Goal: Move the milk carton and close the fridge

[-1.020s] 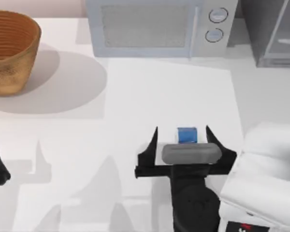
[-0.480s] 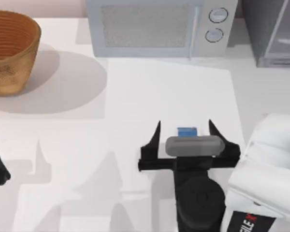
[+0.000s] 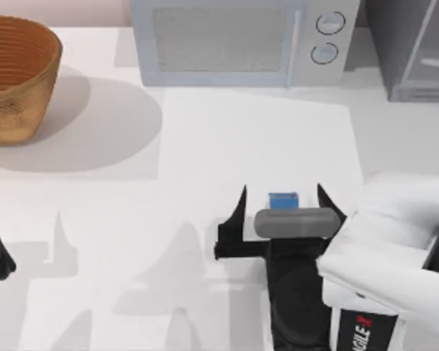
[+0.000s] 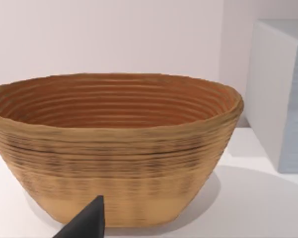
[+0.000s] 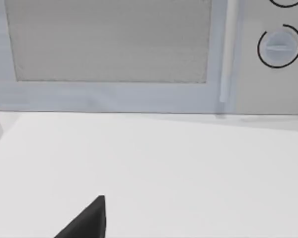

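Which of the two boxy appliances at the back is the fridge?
The dark-grey fridge at the far right, with a glassy door; the microwave beside it is light grey with two knobs.

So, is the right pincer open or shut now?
Open: the right pincer has its fingers spread on either side of the milk carton.

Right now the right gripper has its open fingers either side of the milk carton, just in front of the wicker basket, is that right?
Not quite. In the top view the right gripper straddles the milk carton in front of the microwave; the wicker basket sits far off at the table's left.
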Robot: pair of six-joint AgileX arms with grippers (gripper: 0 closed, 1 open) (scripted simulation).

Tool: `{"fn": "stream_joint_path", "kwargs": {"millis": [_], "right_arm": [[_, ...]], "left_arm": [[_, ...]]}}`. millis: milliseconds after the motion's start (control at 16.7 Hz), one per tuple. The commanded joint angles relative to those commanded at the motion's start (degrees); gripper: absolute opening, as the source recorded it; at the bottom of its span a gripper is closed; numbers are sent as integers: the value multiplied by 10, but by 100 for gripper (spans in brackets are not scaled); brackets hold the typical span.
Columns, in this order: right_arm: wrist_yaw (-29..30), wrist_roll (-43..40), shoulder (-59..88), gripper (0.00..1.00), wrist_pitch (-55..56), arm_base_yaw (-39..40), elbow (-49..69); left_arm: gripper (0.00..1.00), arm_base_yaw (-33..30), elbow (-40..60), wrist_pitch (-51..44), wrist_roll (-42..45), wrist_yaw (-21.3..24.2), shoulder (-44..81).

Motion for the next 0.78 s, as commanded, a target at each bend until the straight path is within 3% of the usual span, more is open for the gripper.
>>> {"fn": "stream_joint_path", "kwargs": {"millis": [660, 780], "right_arm": [[-7, 0, 22, 100, 16, -7, 6], [-7, 0, 22, 85, 16, -7, 6]], "left_arm": [[100, 0, 0, 0, 0, 0, 0], [100, 0, 0, 0, 0, 0, 0]]}}
